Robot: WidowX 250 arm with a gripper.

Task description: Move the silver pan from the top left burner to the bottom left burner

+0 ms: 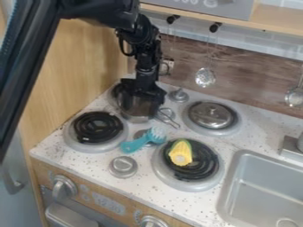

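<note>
The black gripper (144, 94) hangs straight down at the top left burner, right over the silver pan (136, 113) and covering part of it. The pan's lower wall shows beneath the gripper, and a wire handle (168, 117) sticks out at its right. Whether the pan rests on the burner or is lifted, I cannot tell. The top left burner (114, 94) is mostly hidden behind the gripper and pan. In front of it is the bottom left burner (98, 128), its black coil bare.
A teal brush (137, 142) lies between the front burners. A yellow corn piece (180, 153) sits on the bottom right burner, and a silver lid (211, 116) on the top right one. A sink (235, 177) is at the right; a wooden wall (71, 66) borders the left.
</note>
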